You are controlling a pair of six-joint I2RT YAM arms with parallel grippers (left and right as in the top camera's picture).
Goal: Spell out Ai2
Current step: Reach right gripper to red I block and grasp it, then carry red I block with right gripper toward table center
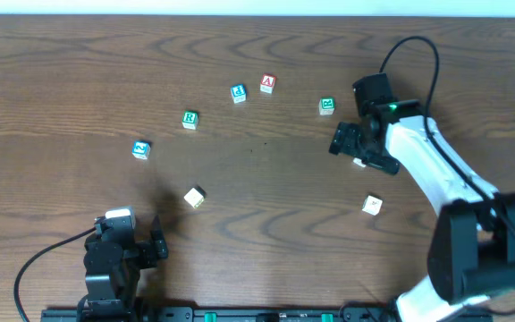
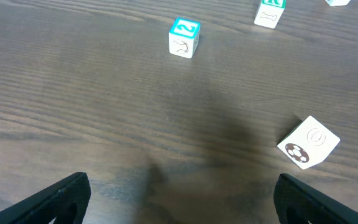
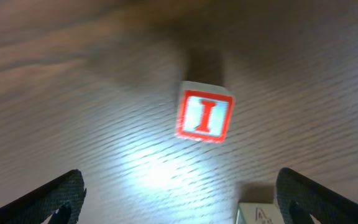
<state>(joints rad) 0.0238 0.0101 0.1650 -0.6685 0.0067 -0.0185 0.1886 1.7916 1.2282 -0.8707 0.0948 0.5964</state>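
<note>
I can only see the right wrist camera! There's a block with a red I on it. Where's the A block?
Observer: The red A cube is farther out than the right gripper and to the robot's left of it, next to a blue d cube.
Operator: And the 2 one?
Observer: The blue 2 cube is way over on the left side, ahead of the left gripper.
Operator: Is that hand holding something?
Observer: No, its jaws stand wide open with nothing between them.
</note>
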